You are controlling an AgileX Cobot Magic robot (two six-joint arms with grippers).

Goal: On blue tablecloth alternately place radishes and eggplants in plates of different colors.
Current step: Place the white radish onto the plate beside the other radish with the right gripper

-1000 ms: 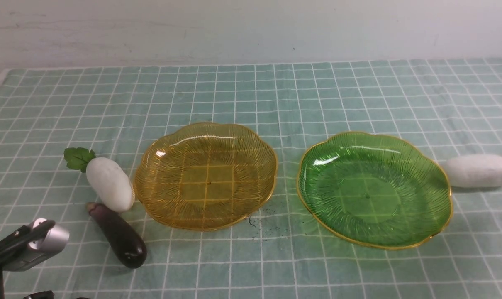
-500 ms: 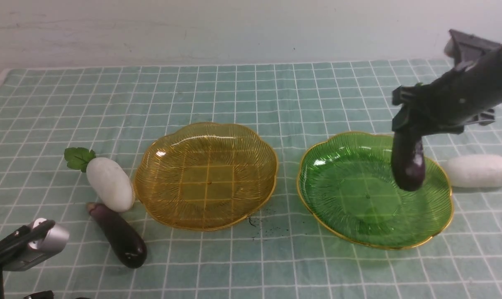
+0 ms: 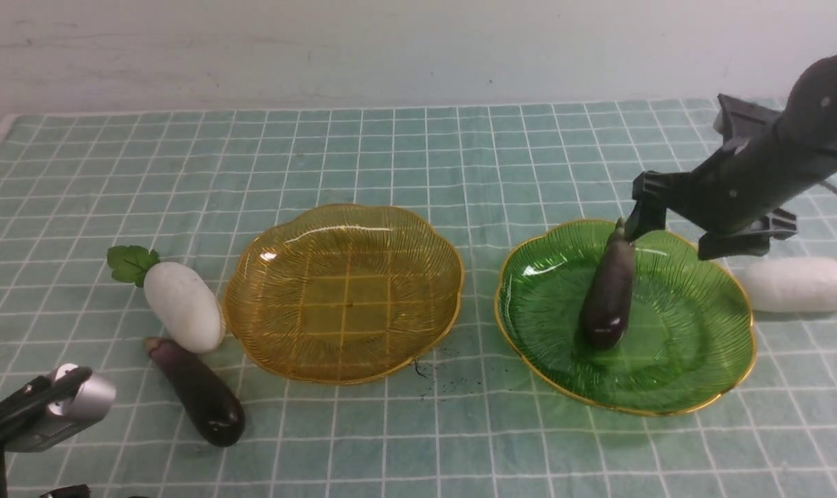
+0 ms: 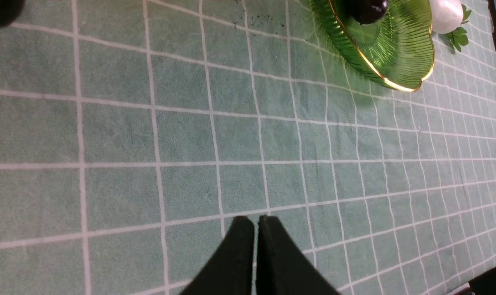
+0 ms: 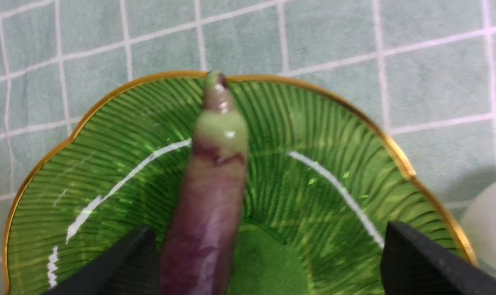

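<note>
One eggplant (image 3: 606, 294) leans tilted in the green plate (image 3: 695, 360), between the right gripper's (image 3: 688, 234) wide-spread jaws, which pinch nothing. A second eggplant (image 3: 200, 394) lies on the tablecloth (image 3: 418, 152) just beside a radish (image 3: 183, 304). The left gripper's (image 4: 254, 223) jaws are pressed together, empty.

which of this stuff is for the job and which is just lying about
Job: cloth, green plate, amber plate, eggplant in green plate, eggplant on cloth, left radish, right radish.
Lying about: dark specks between the plates.
</note>
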